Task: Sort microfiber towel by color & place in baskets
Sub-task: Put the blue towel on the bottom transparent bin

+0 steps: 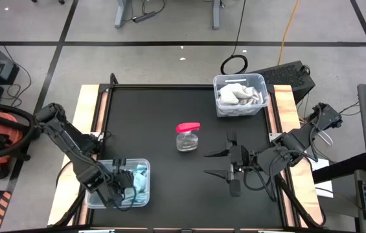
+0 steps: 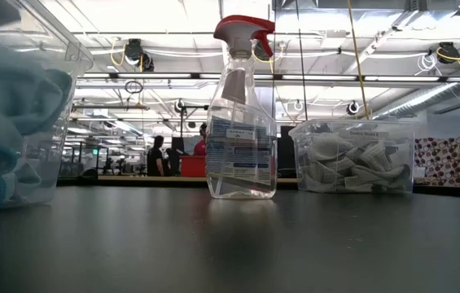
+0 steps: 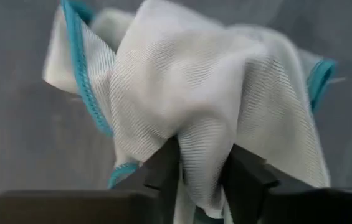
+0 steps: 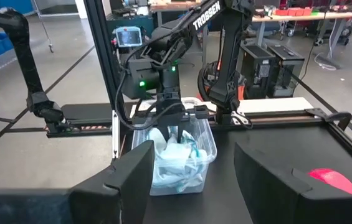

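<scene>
A clear basket near the table's left near corner holds pale blue towels. My left gripper reaches down into it, shut on a pale microfiber towel with teal edging. The second clear basket stands at the far right edge with white and grey towels inside. My right gripper hovers open over the bare table right of centre, its fingers pointing toward the left basket. My left gripper pinches a bunched fold of the pale towel between its two fingers. Several layers gather in the gap. The right wrist view shows the fingers coming from above, pointing down into the basket. The cloth beyond the fingertips is loose and crumpled.
A clear spray bottle with a pink-red trigger stands upright near the table's centre, between the two baskets. Wooden strips border the black table on left and right. People stand far off in the room behind.
</scene>
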### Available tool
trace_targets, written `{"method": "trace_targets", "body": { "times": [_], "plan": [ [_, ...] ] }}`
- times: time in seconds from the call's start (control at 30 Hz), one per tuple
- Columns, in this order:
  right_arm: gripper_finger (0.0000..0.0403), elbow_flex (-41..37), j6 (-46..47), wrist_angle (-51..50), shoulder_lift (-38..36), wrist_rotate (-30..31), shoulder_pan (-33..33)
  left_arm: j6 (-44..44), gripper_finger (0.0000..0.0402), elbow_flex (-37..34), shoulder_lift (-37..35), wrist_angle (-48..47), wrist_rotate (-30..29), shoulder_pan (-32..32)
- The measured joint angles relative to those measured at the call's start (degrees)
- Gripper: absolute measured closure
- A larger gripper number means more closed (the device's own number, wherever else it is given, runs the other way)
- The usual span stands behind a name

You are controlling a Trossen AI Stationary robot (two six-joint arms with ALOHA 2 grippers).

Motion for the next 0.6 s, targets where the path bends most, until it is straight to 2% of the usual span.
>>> {"method": "trace_targets", "body": {
  "times": [0.2,0.33,0.43,0.6],
  "plan": [
    [0.0193,0.00,1.86,-2.29,0.00,-0.02,0.00,-0.08,0.0357,-5.91,-0.02,4.80,4.75,0.92],
    [0.0193,0.00,1.96,-2.91,0.00,-0.02,0.00,-0.56,0.0379,-6.93,-0.20,5.15,4.71,1.20],
    [0.0193,0.00,1.95,-3.32,0.00,-0.02,0.00,-0.88,0.0371,-6.24,-0.10,5.06,4.68,1.20],
    [0.0193,0.00,1.50,-3.67,0.02,0.00,-0.01,-1.76,0.0314,-4.87,0.02,5.11,4.73,1.14]
  ]
}}
